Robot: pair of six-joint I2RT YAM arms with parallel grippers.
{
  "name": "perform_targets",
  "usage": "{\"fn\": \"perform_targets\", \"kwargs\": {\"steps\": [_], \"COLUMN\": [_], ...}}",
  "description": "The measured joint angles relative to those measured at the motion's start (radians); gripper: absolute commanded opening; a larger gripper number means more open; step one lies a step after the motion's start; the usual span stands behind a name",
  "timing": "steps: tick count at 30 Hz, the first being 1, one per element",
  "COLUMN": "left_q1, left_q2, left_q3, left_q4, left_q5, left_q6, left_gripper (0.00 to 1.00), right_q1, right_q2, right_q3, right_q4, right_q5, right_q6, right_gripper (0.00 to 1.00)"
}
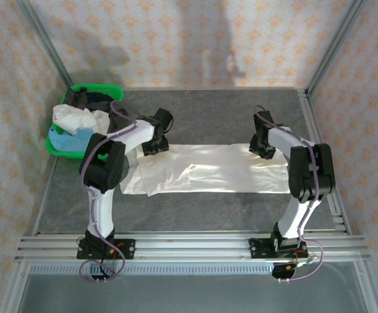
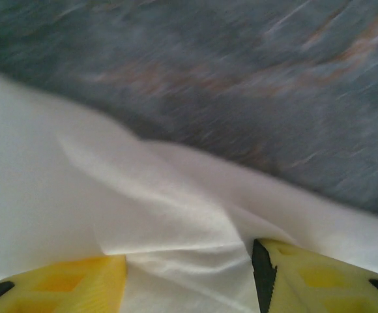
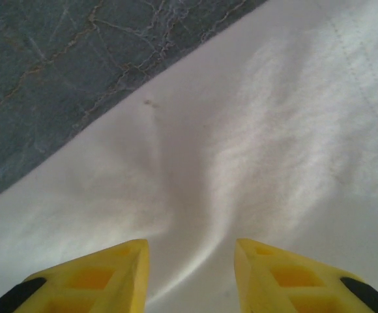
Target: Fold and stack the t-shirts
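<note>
A shiny white t-shirt [image 1: 208, 171] lies spread flat across the middle of the table, long side running left to right. My left gripper [image 1: 155, 149] is down at its far left edge. In the left wrist view this gripper [image 2: 189, 261] stands open, with a raised fold of the shirt [image 2: 143, 195] between its yellow fingers [image 2: 78, 280]. My right gripper [image 1: 262, 151] is at the shirt's far right edge. In the right wrist view it [image 3: 190, 251] is open over the cloth [image 3: 274, 130], a soft ridge running between the fingers. More t-shirts, white [image 1: 78, 119], light blue [image 1: 68, 139] and black [image 1: 88, 98], are heaped in the basket.
The green plastic basket [image 1: 98, 87] stands at the far left corner of the dark stone-look table [image 1: 208, 111]. Metal frame posts and patterned walls close the sides and back. An aluminium rail [image 1: 189, 244] at the near edge carries both arm bases.
</note>
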Motion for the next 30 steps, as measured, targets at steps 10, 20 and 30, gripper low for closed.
{"fn": "perform_targets", "kwargs": {"steps": [10, 20, 30], "left_q1": [0.011, 0.016, -0.009], "left_q2": [0.361, 0.655, 0.151], "left_q3": [0.589, 1.172, 0.503], "left_q4": [-0.095, -0.132, -0.013], "left_q5": [0.03, 0.215, 0.188], "left_q6": [0.013, 0.006, -0.012], "left_gripper": [0.55, 1.0, 0.99], "right_q1": [0.019, 0.198, 0.284], "right_q2": [-0.151, -0.333, -0.183], "right_q3": [-0.222, -0.296, -0.264], "right_q4": [-0.018, -0.106, -0.062], "right_q5": [-0.007, -0.01, -0.007], "right_q6": [0.067, 0.093, 0.051], "right_gripper": [0.46, 0.47, 0.46]}}
